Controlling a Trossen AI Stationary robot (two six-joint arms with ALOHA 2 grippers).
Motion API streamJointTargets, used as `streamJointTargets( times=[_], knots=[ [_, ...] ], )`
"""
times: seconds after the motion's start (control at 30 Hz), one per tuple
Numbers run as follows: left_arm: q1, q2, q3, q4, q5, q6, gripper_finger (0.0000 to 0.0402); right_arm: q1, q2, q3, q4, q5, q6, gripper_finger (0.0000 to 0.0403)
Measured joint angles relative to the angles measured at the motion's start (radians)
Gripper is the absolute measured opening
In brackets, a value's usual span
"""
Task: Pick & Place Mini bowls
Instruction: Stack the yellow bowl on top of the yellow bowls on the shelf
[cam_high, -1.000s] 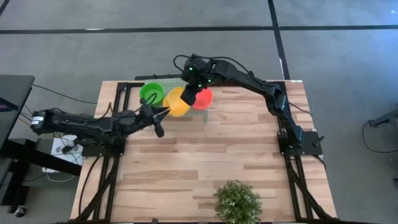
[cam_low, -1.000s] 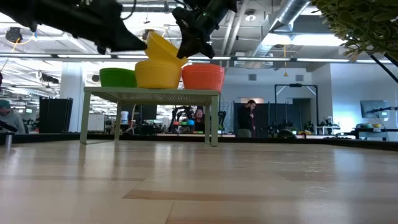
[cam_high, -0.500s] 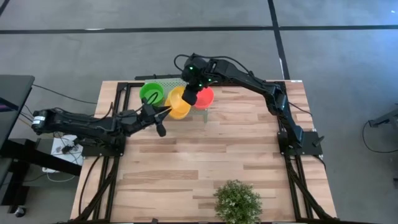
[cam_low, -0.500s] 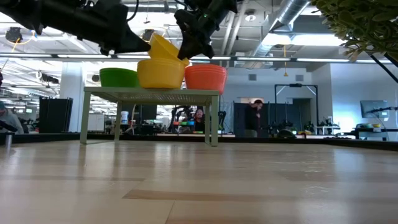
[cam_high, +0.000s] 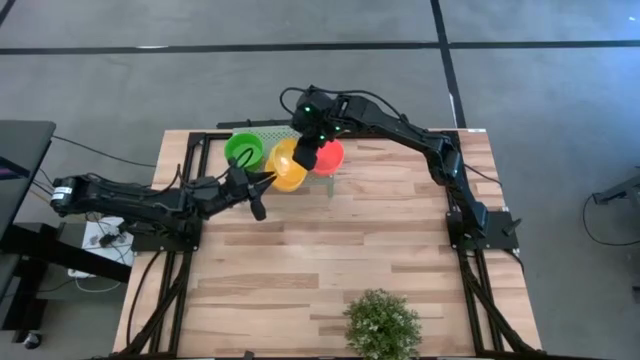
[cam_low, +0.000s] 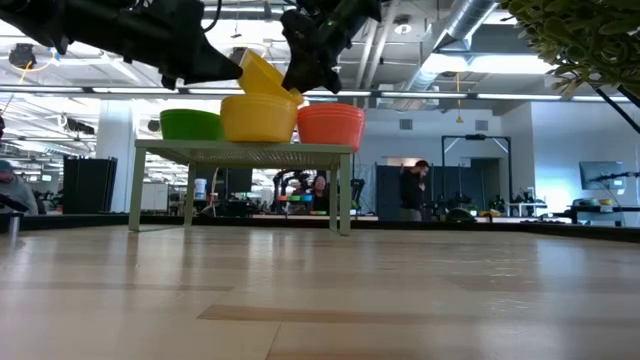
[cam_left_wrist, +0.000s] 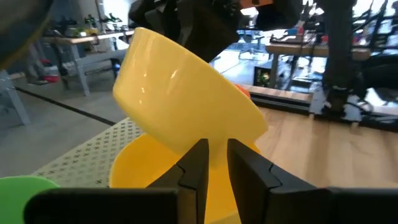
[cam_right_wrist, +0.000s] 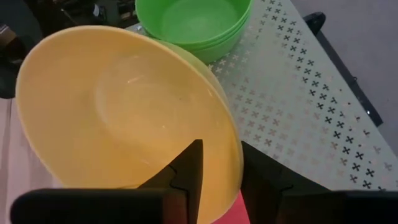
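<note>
A pale green perforated stand (cam_low: 240, 150) at the table's far edge carries stacked mini bowls: green (cam_high: 243, 150), yellow (cam_low: 258, 118) and red-orange (cam_low: 330, 125). One yellow bowl (cam_low: 262, 75) sits tilted, its lower edge inside the yellow stack. My right gripper (cam_right_wrist: 217, 168) comes from above and is part open around that tilted bowl's rim. My left gripper (cam_left_wrist: 214, 158) reaches in from the table's left, with its fingers almost together at the near-left side of the yellow stack (cam_high: 285, 168). My left gripper meets the yellow bowls level from the table's left, where the tilted bowl's lower wall (cam_left_wrist: 214, 140) rests in the stack. Only a thin yellow strip shows between its fingers. Which of the two bowls it pinches cannot be told. My right gripper straddles the tilted yellow bowl's rim (cam_right_wrist: 231, 140), one finger (cam_right_wrist: 186, 168) inside the bowl and the other outside. It comes slanting down from above. The bowl is tilted, with its far rim raised and its low edge still in the stack.
A bushy potted plant (cam_high: 380, 322) stands at the near edge, right of centre. The wooden tabletop (cam_high: 330, 250) stretches between stand and plant. Dark frame rails (cam_high: 465, 250) run along both sides. People move in the room behind.
My left gripper has hardly moved at the yellow stack. The tilted yellow bowl stays raised much as before, but my right gripper has opened a little.
</note>
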Motion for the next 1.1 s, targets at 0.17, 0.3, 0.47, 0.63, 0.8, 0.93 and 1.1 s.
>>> streamJointTargets(
  times=[0.17,0.3,0.47,0.63,0.8,0.93,1.1],
  knots=[
    [0.000,0.000,0.000,0.001,0.058,-0.032,0.0062,0.001,0.000,-0.001,-0.013,-0.007,0.000,0.0088],
    [0.000,0.000,0.000,0.000,0.090,-0.033,0.0062,0.003,-0.001,-0.001,-0.012,-0.007,-0.001,0.0088],
    [0.001,0.000,0.000,0.000,0.142,-0.031,0.0062,0.005,-0.001,-0.001,-0.009,-0.014,-0.069,0.0088],
    [0.001,0.000,0.000,-0.002,0.146,-0.031,0.0062,0.010,-0.001,-0.001,-0.007,-0.013,-0.123,0.0088],
    [0.000,0.000,0.000,-0.044,0.148,-0.062,0.0062,0.015,-0.002,-0.001,-0.007,-0.010,-0.130,0.0088],
    [0.000,0.001,0.000,-0.068,0.145,-0.065,0.0062,0.016,-0.002,-0.001,-0.007,-0.010,-0.131,0.0102],
    [0.001,-0.007,0.000,-0.063,0.142,-0.059,0.0062,0.018,-0.002,-0.001,-0.005,0.000,-0.132,0.0138]
  ],
)
